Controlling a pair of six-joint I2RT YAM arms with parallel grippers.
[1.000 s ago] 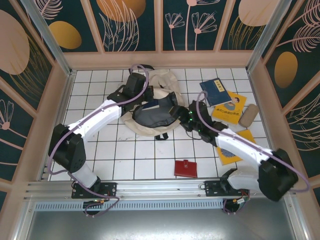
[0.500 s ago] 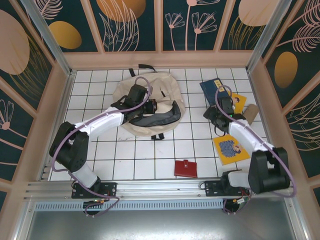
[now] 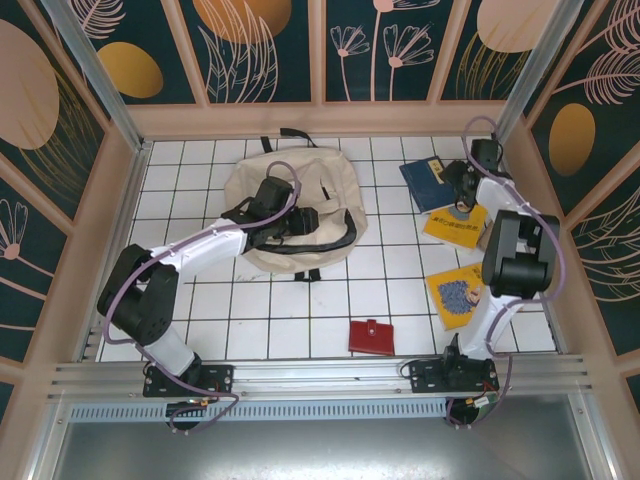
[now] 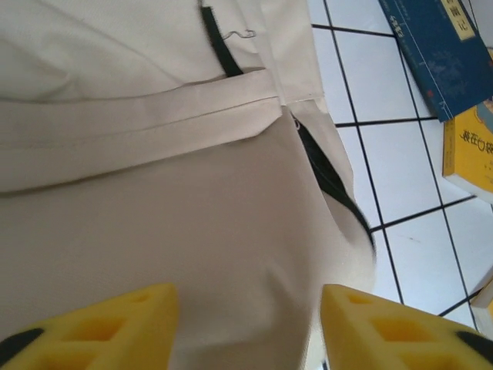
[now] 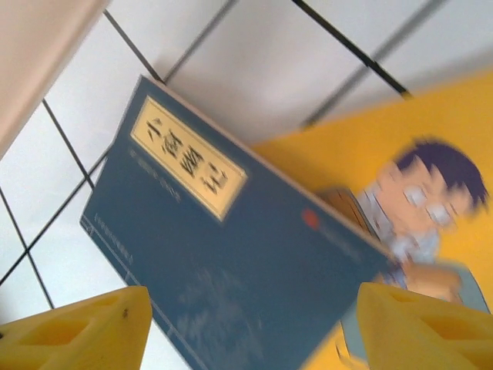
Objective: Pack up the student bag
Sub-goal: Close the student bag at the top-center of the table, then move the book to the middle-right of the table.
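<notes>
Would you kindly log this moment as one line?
left pincer: open over student bag | right pincer: open over blue book

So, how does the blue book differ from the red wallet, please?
The blue book is larger than the red wallet. The blue book lies far right, overlapping a yellow book; the red wallet lies alone near the front. The blue book has a cream label; the red wallet a clasp tab. Both lie flat on the tiled table.
</notes>
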